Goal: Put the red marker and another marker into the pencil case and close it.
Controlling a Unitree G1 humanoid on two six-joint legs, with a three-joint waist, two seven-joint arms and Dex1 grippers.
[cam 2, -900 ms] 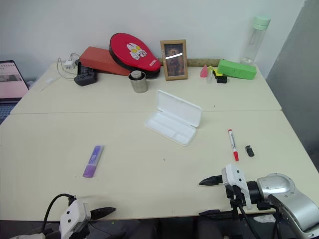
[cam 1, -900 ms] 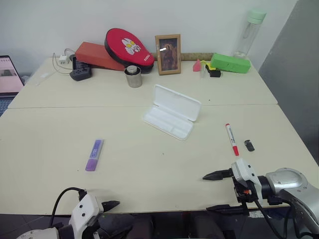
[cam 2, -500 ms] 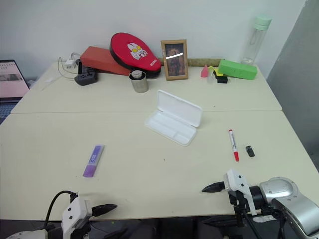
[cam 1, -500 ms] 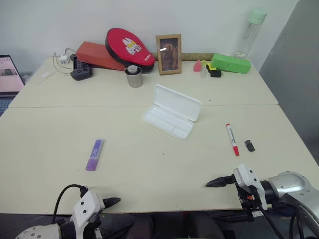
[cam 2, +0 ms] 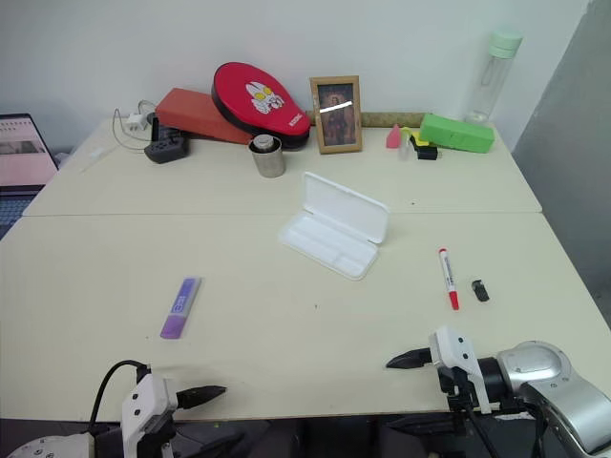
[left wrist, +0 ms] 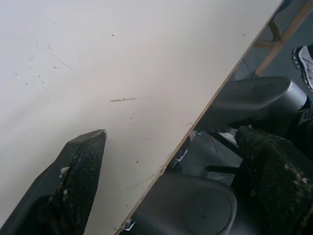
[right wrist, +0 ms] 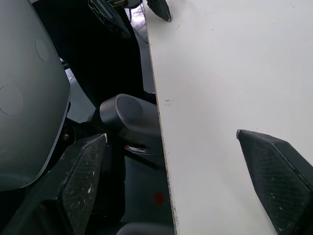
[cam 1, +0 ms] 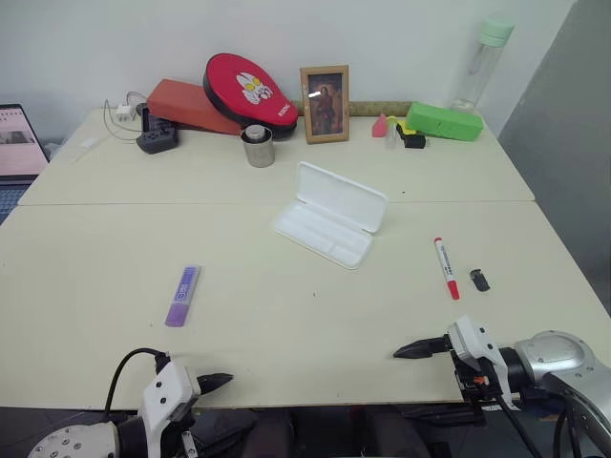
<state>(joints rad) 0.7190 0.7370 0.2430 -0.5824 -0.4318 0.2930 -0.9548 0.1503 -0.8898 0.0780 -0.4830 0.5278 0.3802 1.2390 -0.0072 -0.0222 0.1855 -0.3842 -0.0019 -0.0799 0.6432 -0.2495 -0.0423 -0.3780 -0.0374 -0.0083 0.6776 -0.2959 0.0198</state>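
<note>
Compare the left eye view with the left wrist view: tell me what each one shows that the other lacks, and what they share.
Left eye view: the red marker lying near the right edge, the purple marker lying on the left, the open pencil case between them, the green box and photo frame at the back, and the right gripper, open.

Left wrist view: a close look at scuffs on the tabletop near its front edge.

Shared: the cream table and the left gripper, open and empty at the front edge.
</note>
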